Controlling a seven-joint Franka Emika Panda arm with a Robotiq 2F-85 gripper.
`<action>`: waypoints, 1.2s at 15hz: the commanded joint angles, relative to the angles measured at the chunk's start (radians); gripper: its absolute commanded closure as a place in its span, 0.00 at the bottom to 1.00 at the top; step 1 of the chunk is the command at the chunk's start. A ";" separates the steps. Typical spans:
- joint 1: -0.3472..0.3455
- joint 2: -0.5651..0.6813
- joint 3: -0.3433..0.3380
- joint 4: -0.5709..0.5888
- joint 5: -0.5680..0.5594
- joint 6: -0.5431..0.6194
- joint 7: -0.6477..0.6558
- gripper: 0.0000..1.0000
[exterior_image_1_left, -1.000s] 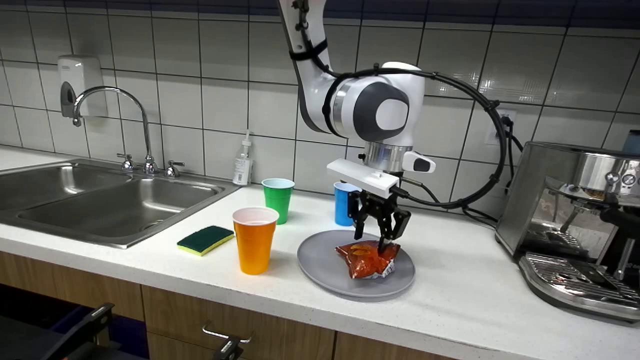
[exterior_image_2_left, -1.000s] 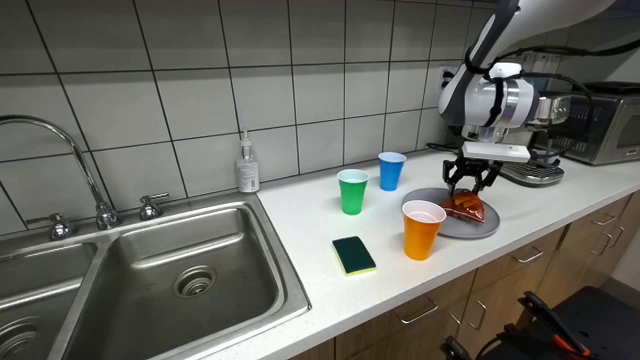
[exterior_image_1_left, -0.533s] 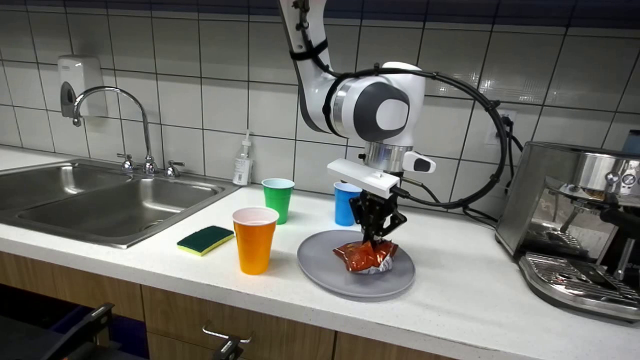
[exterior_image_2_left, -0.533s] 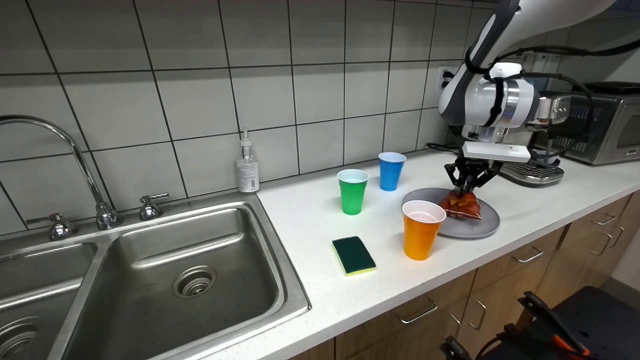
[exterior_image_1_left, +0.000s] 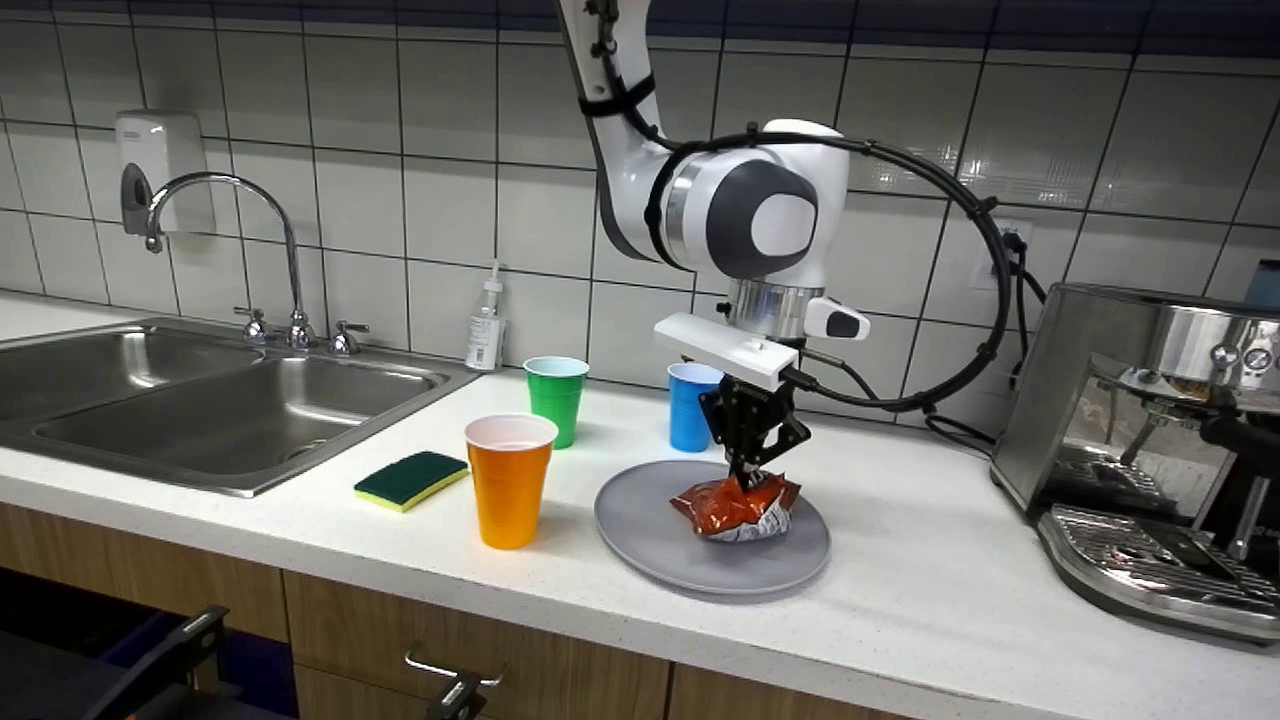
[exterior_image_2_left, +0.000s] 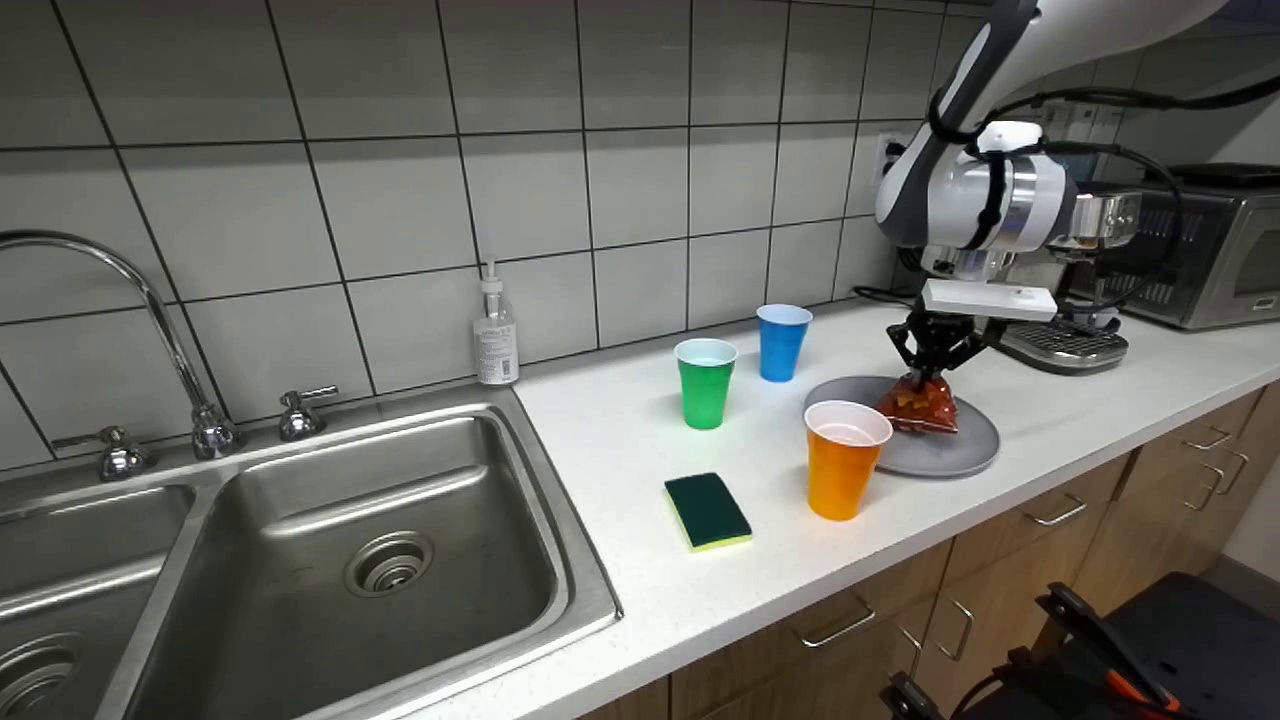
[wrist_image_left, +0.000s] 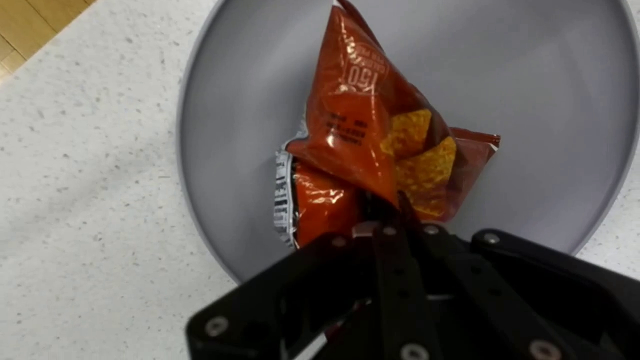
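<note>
A red-orange chip bag (exterior_image_1_left: 735, 515) is at the middle of a round grey plate (exterior_image_1_left: 640, 540). My gripper (exterior_image_1_left: 744, 478) points down over it, jaws shut on a pinched fold of its top. In an exterior view the bag (exterior_image_2_left: 918, 407) is bunched under the fingertips. The wrist view shows the bag (wrist_image_left: 350, 120) creased toward the jaws, with printed chips on one side and a silver barcode edge on the other. Dark fingers hide its near part. Whether its underside still touches the plate I cannot tell.
An orange cup (exterior_image_1_left: 510, 490), a green cup (exterior_image_1_left: 556, 405) and a blue cup (exterior_image_1_left: 690, 410) stand left of and behind the plate. A green-yellow sponge (exterior_image_1_left: 410, 481) lies near the sink (exterior_image_1_left: 240, 400). On the right is a coffee machine (exterior_image_1_left: 1150, 440); the tiled wall rises behind.
The jaws have gone from open to shut, gathering the bag's top between them. The bag has bunched up.
</note>
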 joint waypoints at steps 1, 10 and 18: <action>-0.045 -0.044 0.033 0.011 0.053 -0.015 -0.055 1.00; -0.118 -0.036 0.003 0.107 0.119 -0.026 -0.070 1.00; -0.213 0.027 -0.030 0.190 0.159 -0.022 -0.062 1.00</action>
